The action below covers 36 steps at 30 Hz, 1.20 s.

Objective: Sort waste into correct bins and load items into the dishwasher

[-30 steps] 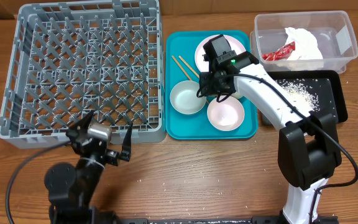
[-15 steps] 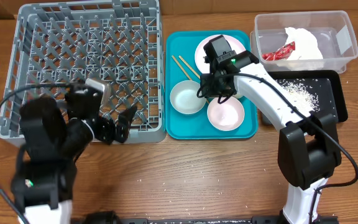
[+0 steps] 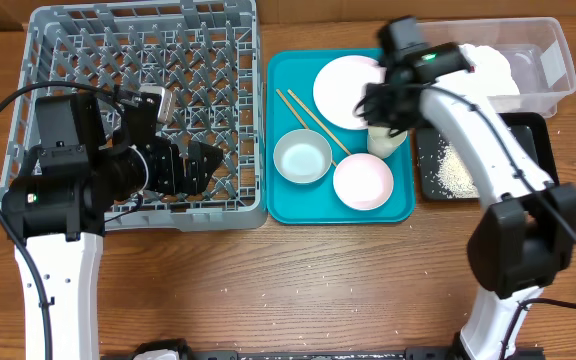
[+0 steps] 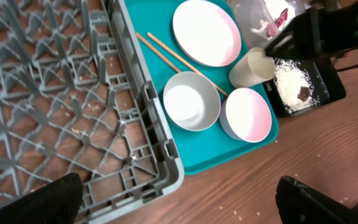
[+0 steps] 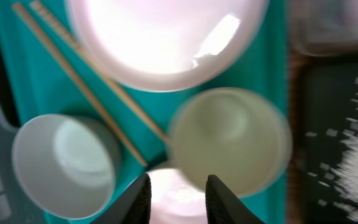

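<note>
The grey dishwasher rack (image 3: pixel 28 205) fills the left side. On the teal tray (image 3: pixel 286 205) lie the pale pink plate (image 3: pixel 343 95), two chopsticks (image 3: pixel 303 112), a whitish-grey bowl (image 3: pixel 302 158), a pink bowl (image 3: pixel 362 183) and the white cup (image 3: pixel 389 142). My right gripper (image 3: pixel 383 112) hovers over the cup (image 5: pixel 229 140). Its fingers (image 5: pixel 219 198) are partly open, with only the pink bowl (image 5: pixel 178 202) showing between them. My left gripper (image 3: pixel 200 165) is wide open above the rack's front right corner (image 4: pixel 166 177). The clear tub (image 3: pixel 553 60) holds a white napkin (image 3: pixel 493 70). The black tray (image 3: pixel 528 160) holds rice (image 3: pixel 453 172) and a brown lump (image 4: pixel 301 93).
Loose rice grains (image 3: pixel 268 295) dot the wooden table in front of the tray. The right arm's white link (image 3: pixel 488 150) crosses the black tray. The left arm's body (image 3: pixel 58 190) overhangs the rack's front left.
The left arm rose a little and moved back above the rack's right side. The right arm swung right and back, uncovering the plate and the cup.
</note>
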Each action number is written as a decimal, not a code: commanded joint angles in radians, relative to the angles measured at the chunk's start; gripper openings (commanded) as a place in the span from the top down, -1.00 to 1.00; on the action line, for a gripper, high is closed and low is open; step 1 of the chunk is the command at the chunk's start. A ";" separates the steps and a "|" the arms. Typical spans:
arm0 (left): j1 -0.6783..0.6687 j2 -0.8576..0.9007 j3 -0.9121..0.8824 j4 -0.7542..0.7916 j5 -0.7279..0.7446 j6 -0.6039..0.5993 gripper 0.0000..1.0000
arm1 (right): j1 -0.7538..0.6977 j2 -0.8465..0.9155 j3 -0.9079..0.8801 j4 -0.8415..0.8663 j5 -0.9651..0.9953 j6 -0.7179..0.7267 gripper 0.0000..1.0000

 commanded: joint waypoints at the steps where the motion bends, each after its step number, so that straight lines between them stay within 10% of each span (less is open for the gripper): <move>1: -0.006 0.023 0.028 -0.019 0.022 -0.045 -1.00 | -0.101 -0.029 0.020 -0.028 0.020 0.033 0.38; 26: -0.006 0.073 0.028 -0.018 0.018 -0.057 -1.00 | -0.074 0.091 -0.092 0.064 0.003 0.021 0.40; 36: -0.006 0.073 0.028 -0.016 0.013 -0.057 -1.00 | -0.074 0.091 -0.153 0.098 0.002 0.021 0.88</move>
